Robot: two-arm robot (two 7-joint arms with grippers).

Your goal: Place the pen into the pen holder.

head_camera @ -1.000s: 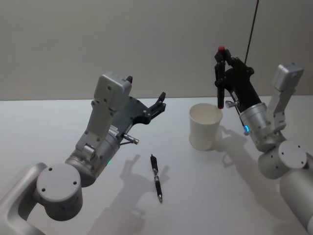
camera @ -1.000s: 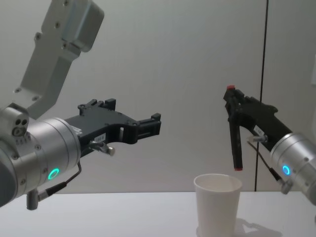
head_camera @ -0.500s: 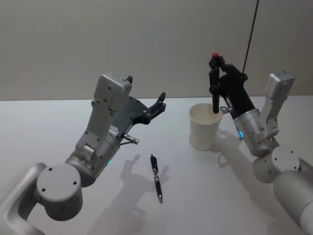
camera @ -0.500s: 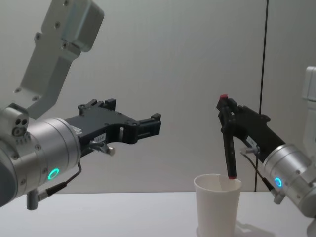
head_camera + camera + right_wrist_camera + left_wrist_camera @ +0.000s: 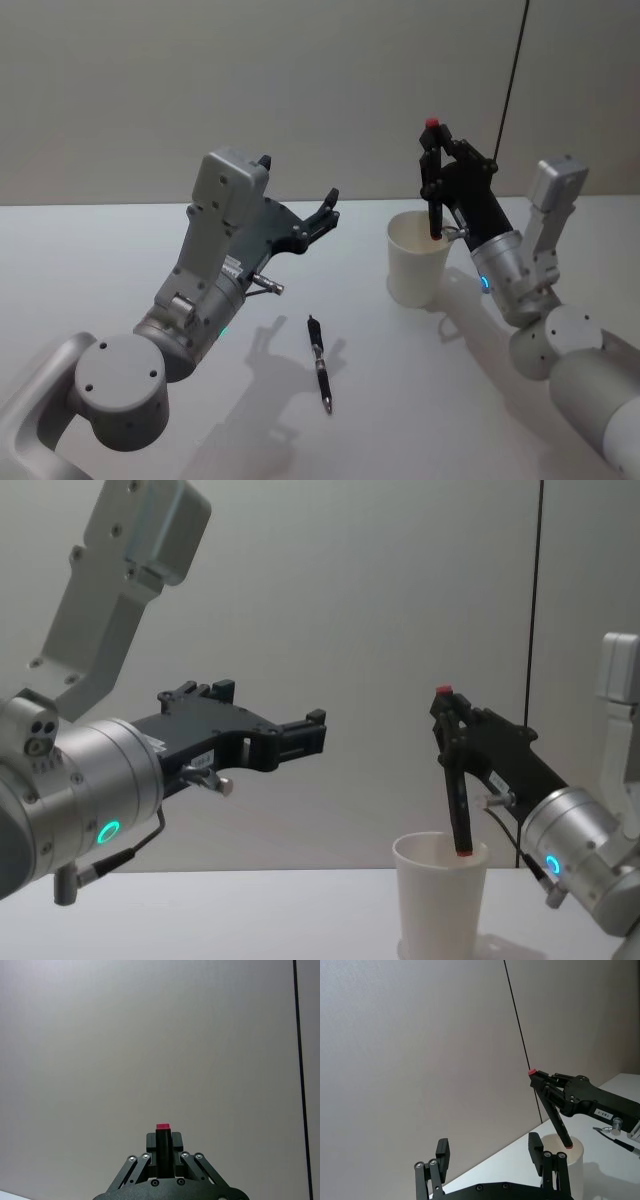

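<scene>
- At 1 o'clock on the surface (image 5: 100,250), the pen holder (image 5: 417,262) stands upright with its mouth up.
- Directly above it, the right gripper (image 5: 433,150) hovers with its jaws closed on the pen (image 5: 458,795), clamped near the upper, red-capped end.
- In the chest view, the pen hangs nearly vertical, its top leaning slightly toward 11 o'clock. Its lower end sits at rim level just inside the mouth, a little toward 3 o'clock of centre. Contact with the cup wall cannot be determined.
- At 10 o'clock from the cup and well apart, the left gripper (image 5: 297,178) is held in the air, jaws open and empty.
- At 7 o'clock from the cup, a second pen (image 5: 319,362) lies flat on the surface.
- Handling, as a judgement: the pen is probably light, stiff and smooth. The high hold keeps the jaws clear of the rim but leaves the long lower end free to swing. The cup looks light and thin-walled, so side pressure on the rim may tip it. Lower on centre, then release.
</scene>
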